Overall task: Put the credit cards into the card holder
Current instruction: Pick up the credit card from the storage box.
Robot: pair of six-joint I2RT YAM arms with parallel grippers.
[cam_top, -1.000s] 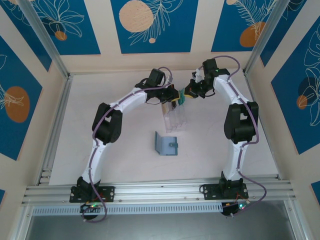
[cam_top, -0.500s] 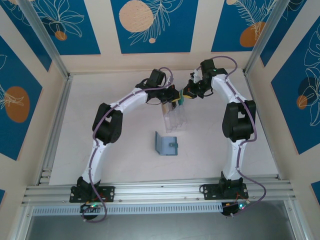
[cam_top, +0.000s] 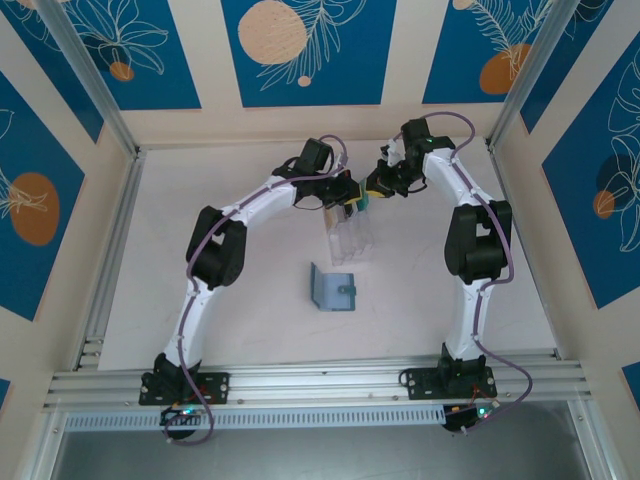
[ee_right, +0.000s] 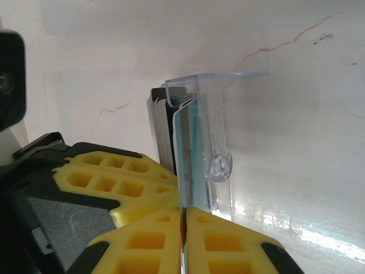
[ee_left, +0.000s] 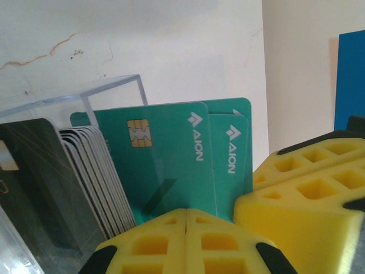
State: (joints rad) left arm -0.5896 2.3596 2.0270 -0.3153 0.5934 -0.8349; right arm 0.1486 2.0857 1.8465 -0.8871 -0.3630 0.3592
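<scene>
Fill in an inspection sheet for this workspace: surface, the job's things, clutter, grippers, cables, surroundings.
surface: pale table with thin crack-like marks.
job's things: teal credit cards and greyish cards stand upright in the clear rack; the card holder lies nearer the arm bases, apart from the rack, one flap seemingly raised.
clutter: nothing seen.
grippers: left gripper shut, fingers meeting below the front teal card; right gripper slightly open at the edge of one of the teal credit cards.
cables: purple cables run along both arms, away from the rack.
surroundings: blue leaf-patterned wall panels; aluminium rails along the near edge.
</scene>
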